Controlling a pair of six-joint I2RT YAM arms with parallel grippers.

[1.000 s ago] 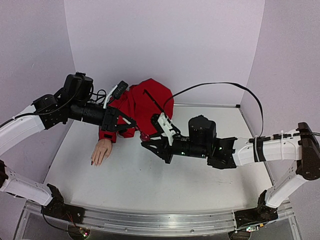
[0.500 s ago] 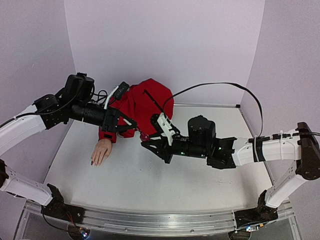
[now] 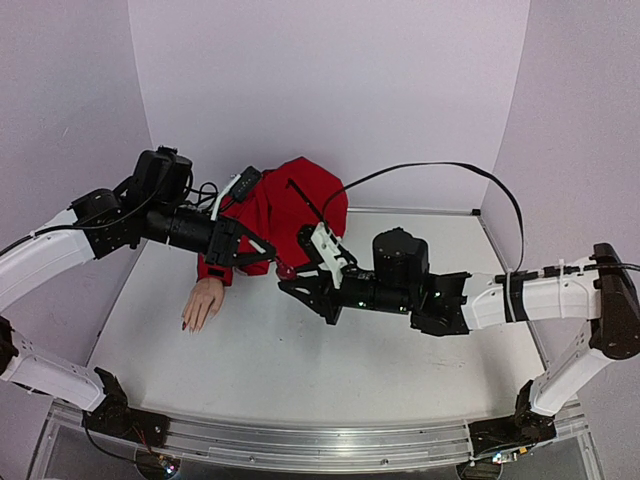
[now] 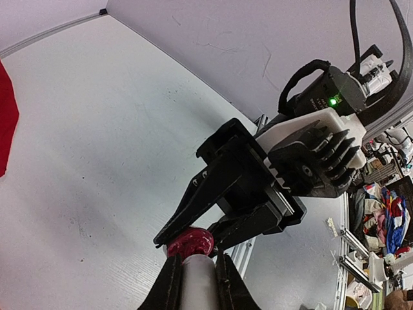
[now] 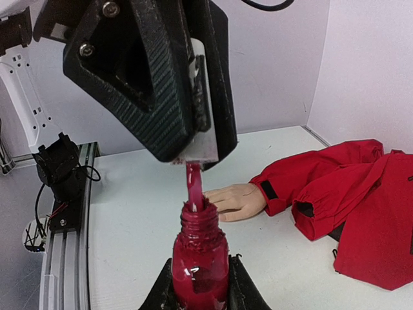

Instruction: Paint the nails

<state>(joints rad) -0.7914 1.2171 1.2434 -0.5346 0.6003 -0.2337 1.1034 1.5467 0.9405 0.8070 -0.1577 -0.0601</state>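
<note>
Crimson and glossy, the small glass polish bottle (image 5: 199,258) sits clamped between the black fingers of my right gripper (image 5: 200,281), its threaded neck open. From the right wrist camera I see a thin pink-coated brush stem (image 5: 193,184) dropping into that neck from a smooth white cap (image 5: 205,147), which is pinched inside the angular, matte black left gripper (image 4: 197,274). The left wrist camera gives me the opposite side: the pale cylinder of the cap gripped tight between its own two fingers, the bottle's wet red rim just past it, and the right gripper's tapered fingers closed on the bottle from beyond. Neither wrist view lets me make out the nails (image 3: 187,325); only the overhead camera shows them, as dark tips on the beige mannequin hand (image 3: 203,302), which lies palm down on the white table (image 3: 300,360), left of the two grippers and apart from them. Its wrist runs into the gathered cuff of a crumpled red fabric jacket sleeve (image 5: 303,194), plain in the right wrist view; overhead, the left arm crosses above it.
</note>
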